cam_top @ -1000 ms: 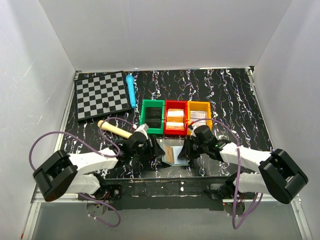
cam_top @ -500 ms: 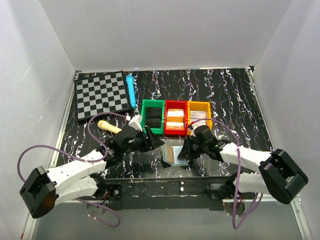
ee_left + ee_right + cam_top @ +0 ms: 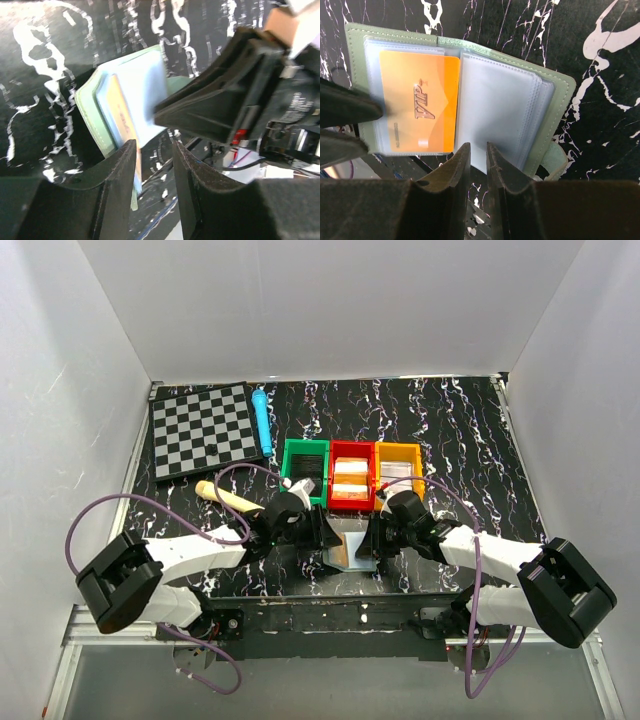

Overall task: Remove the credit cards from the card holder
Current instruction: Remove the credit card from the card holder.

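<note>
The card holder (image 3: pixel 350 543) lies open on the table (image 3: pixel 470 440) near its near edge, just in front of the red bin (image 3: pixel 351 478), between the two arms. The right gripper (image 3: pixel 477 150) is clamped on the near edge of the right-hand clear sleeves, probably to pin the holder down while a card is pulled. The orange card (image 3: pixel 420 110) sits in the left pocket. The left gripper (image 3: pixel 154 150) has its jaws apart, straddling that card's left edge; contact seems not yet made, though the blur leaves this unsure.

Both arms reach inward — left hand (image 3: pixel 154 150) part-open, right hand (image 3: pixel 478 150) pinched nearly closed.
</note>
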Controlling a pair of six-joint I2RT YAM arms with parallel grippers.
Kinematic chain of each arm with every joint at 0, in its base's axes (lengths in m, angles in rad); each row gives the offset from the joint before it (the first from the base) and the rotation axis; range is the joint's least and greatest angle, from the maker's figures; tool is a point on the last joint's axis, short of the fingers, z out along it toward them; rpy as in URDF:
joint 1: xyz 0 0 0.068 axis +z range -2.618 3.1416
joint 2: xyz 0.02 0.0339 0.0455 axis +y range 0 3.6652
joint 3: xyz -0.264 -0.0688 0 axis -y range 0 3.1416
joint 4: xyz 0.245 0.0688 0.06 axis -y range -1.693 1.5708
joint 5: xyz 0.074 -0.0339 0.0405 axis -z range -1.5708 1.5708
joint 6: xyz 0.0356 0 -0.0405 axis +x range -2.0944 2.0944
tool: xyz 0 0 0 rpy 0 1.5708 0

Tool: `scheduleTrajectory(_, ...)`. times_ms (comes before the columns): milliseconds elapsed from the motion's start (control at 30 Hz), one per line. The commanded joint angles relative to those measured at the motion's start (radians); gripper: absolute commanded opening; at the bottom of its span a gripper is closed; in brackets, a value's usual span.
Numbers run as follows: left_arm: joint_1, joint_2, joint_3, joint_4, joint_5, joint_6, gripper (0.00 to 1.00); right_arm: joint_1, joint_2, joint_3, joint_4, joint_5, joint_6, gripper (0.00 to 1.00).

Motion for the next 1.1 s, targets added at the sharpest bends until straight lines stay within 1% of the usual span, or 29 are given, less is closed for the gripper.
scheduleTrajectory(0, 0.000, 0.007, -0.045, -0.004, -0.033, 0.000, 0.34, -0.001, -0.009, 0.004, -0.044, 0.025, -0.006, 0.27)
scheduleTrajectory(200, 0.002, 0.050, -0.083, -0.027, -0.083, -0.017, 0.34, -0.003, -0.033, 0.010, -0.061, 0.028, -0.008, 0.28)
scheduleTrajectory(433, 0.002, 0.085, -0.124, -0.010, -0.109, -0.037, 0.34, -0.001, -0.061, 0.024, -0.081, 0.021, -0.003, 0.32)
scheduleTrajectory(600, 0.008, 0.092, -0.146, 0.002, -0.109, -0.042, 0.34, -0.003, -0.099, 0.046, -0.102, 0.016, 0.006, 0.35)
scheduleTrajectory(767, 0.011, 0.098, -0.147, 0.003, -0.111, -0.043, 0.35, 0.007, -0.157, 0.102, -0.122, 0.005, 0.026, 0.35)
scheduleTrajectory(867, 0.011, 0.096, -0.149, 0.002, -0.112, -0.045, 0.36, 0.020, -0.145, 0.149, -0.133, -0.002, 0.031, 0.36)
scheduleTrajectory(967, 0.011, 0.098, -0.152, 0.000, -0.109, -0.046, 0.43, 0.030, -0.101, 0.180, -0.124, -0.008, 0.032, 0.36)
scheduleTrajectory(1067, 0.010, 0.092, -0.155, -0.007, -0.108, -0.046, 0.45, 0.031, -0.033, 0.189, -0.114, -0.004, 0.034, 0.35)
